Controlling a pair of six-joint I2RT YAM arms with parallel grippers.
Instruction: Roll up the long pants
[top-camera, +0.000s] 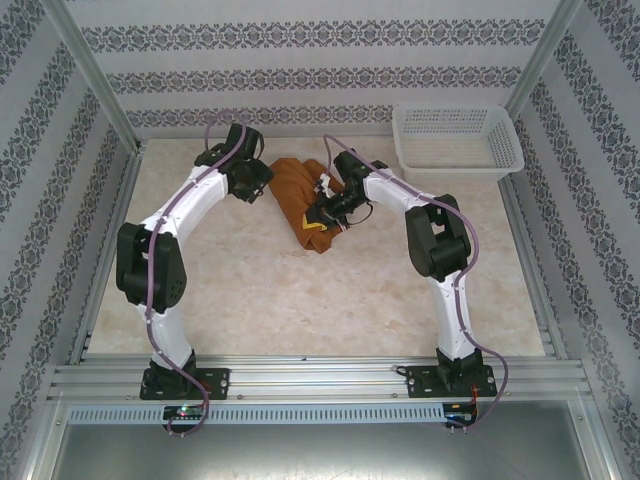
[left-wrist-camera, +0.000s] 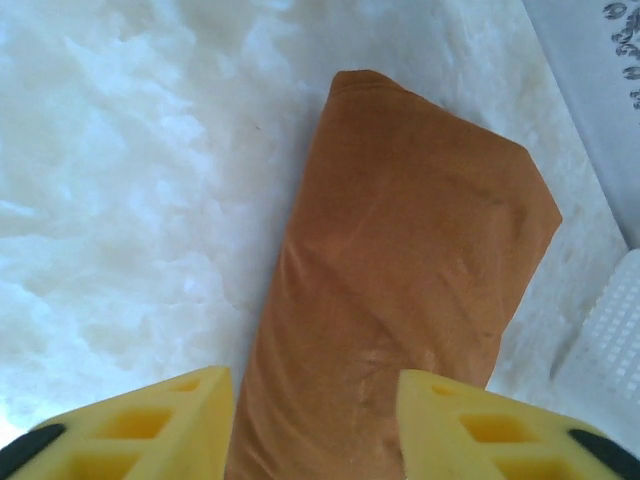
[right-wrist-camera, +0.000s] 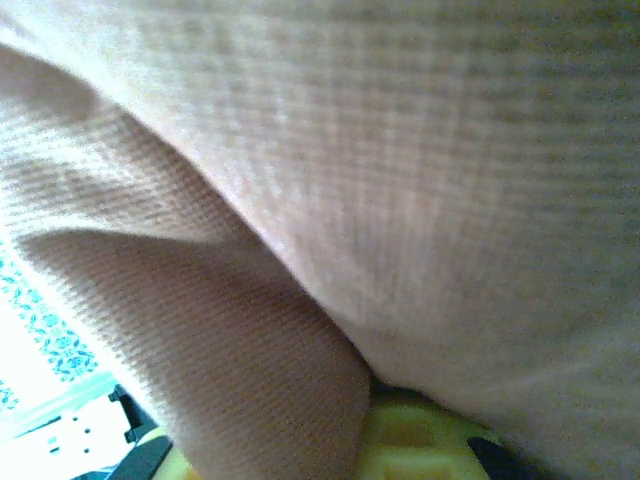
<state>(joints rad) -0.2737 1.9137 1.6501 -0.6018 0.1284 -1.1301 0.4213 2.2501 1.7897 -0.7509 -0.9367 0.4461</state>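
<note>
**Pants bunched into a fat bundle, one claw parked right on it**

Closest to the arm bases the marbled surface (top-camera: 300, 310) was bare, so nothing down there to snag on.

Further out, the long pants (top-camera: 293, 195) sat as a folded rust-brown bundle past the middle of the surface, between the two arms. The right claw (top-camera: 326, 212) was down on the near right part of it. On its wrist cam the cloth was draped right across the lens, with just a bit of one yellow finger (right-wrist-camera: 420, 445) poking out underneath. I honestly couldn't tell if it was pinching the fabric or just buried in it. My guess: it was there to pin that end so the roll wouldn't spring loose.

The left claw (top-camera: 252, 182) was in the air by the bundle's far left edge. Its yellow fingers (left-wrist-camera: 150, 425) were spread wide with nothing clamped, and the bundle ran out between them and away. It looked lined up to take hold or push the roll along.

Beyond that, a white basket (top-camera: 458, 140) stood in the far right corner, near the bundle's end but not touching it. That could crowd things if the roll got shoved that way. The patterned back wall (top-camera: 320, 80) was close behind too.
</note>
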